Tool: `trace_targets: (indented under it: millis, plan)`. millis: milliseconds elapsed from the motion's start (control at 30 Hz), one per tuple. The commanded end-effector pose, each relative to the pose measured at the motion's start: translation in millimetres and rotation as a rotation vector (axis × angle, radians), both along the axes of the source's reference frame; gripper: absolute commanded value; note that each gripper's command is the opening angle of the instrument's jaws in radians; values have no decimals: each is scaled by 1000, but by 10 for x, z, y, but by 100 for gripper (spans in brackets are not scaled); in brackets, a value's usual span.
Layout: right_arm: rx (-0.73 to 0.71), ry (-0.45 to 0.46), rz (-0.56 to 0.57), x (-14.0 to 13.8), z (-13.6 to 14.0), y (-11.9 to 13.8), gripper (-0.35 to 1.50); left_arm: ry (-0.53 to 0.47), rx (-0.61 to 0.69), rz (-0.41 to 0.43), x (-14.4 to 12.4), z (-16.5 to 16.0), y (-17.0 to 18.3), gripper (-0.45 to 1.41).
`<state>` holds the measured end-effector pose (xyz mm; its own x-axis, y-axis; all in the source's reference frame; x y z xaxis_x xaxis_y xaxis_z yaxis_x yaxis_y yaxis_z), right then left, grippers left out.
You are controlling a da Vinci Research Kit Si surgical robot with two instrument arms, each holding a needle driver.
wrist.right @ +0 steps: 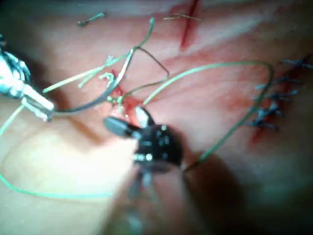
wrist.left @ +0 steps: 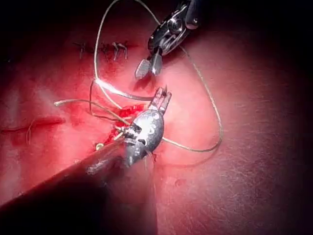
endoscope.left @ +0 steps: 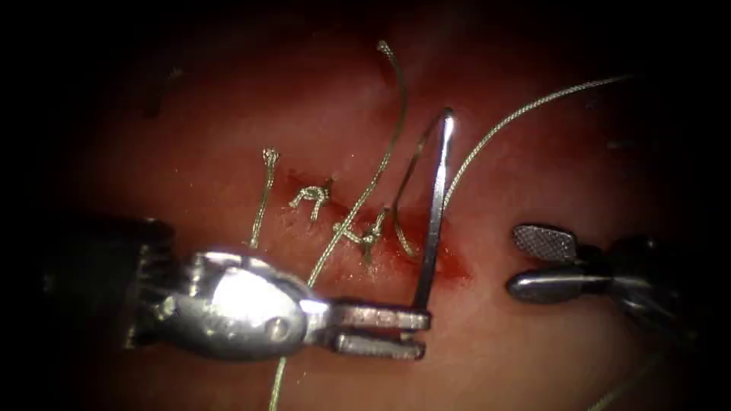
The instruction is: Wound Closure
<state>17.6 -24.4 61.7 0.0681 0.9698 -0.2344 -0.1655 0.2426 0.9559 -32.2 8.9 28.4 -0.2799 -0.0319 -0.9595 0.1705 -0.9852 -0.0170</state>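
Left tool (endoscope.left: 381,332) grips needle (endoscope.left: 434,221) at its end; needle rises to 12 o'clock above cut (endoscope.left: 358,228). Right tool (endoscope.left: 537,262) wide, empty, at 3 o'clock.

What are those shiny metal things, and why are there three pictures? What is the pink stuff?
The pink stuff is the tissue, a piece of pork belly used for sewing practice. A robot with two thin arms is stitching up the cut in it. One picture looks down from above and in front; the other two come from the arms' own wrists.

The left claw, coming in from the picture's left, is shut on one end of the curved needle. The needle rises above the cut, and its far end carries the thread. The right claw is open and holds nothing; it sits right of the cut. Finished knots and cut thread ends lie left of the needle.
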Motion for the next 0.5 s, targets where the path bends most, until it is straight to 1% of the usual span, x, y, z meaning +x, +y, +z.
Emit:
trace_targets:
  millis: [33, 133, 233, 333, 400, 500]
  plan:
    - [16, 11, -3, 11, 5, 3, 101, 7, 3, 4, -8, 8, -2, -45]
    - [115, 16, 3, 20, 6, 5, 106, 24, -83, 38, -15, 11, -6, -45]
    - [150, 25, -5, 33, 7, 6, 108, 64, -158, 67, -20, 16, -11, -45]
    - [202, 30, -5, 46, 8, 9, 110, 74, -193, 71, -23, 20, -14, -45]
    - [233, 21, 14, 54, 10, 11, 111, 75, -200, 72, -24, 21, -16, -45]
    - [229, -9, 52, 56, 15, 12, 111, 76, -206, 70, -24, 21, -16, -45]
